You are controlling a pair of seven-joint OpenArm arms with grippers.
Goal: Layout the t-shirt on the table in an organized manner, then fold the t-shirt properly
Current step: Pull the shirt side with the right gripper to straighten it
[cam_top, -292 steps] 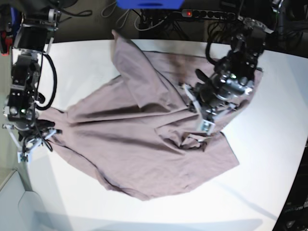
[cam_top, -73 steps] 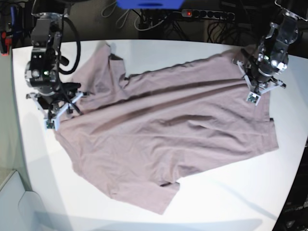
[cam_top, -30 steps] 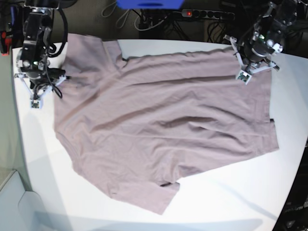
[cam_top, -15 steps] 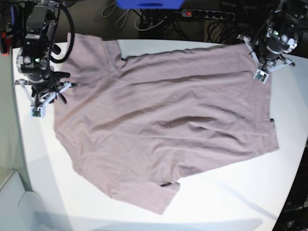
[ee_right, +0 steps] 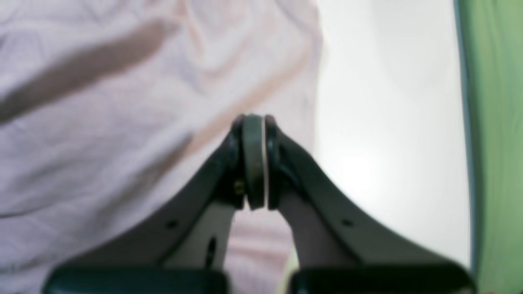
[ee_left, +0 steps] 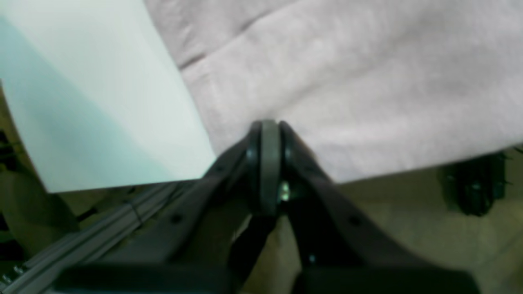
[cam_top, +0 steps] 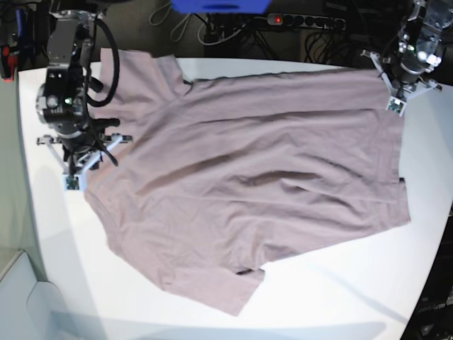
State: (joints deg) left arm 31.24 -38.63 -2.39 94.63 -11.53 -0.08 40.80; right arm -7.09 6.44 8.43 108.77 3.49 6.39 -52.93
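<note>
The mauve t-shirt (cam_top: 248, 177) lies spread and wrinkled across the white table (cam_top: 340, 297), one sleeve at the far left and one at the near edge. My left gripper (cam_top: 393, 99) is at the far right corner, shut on the t-shirt's edge (ee_left: 367, 81), which hangs past the table's edge (ee_left: 90, 102). The left gripper (ee_left: 267, 126) shows its jaws closed. My right gripper (cam_top: 81, 170) is at the shirt's left edge. It (ee_right: 253, 122) is shut on the t-shirt (ee_right: 102, 102), next to bare table (ee_right: 388, 122).
A power strip (cam_top: 304, 21), cables and a blue object (cam_top: 219, 6) lie behind the table's far edge. A green surface (ee_right: 498, 122) borders the table by my right gripper. Floor and a dark caster (ee_left: 474, 188) show past the far edge.
The right gripper moved toward the near side and inward with the shirt's left edge. The left gripper moved outward to the far right corner. The shirt's far edge now lies straighter.
</note>
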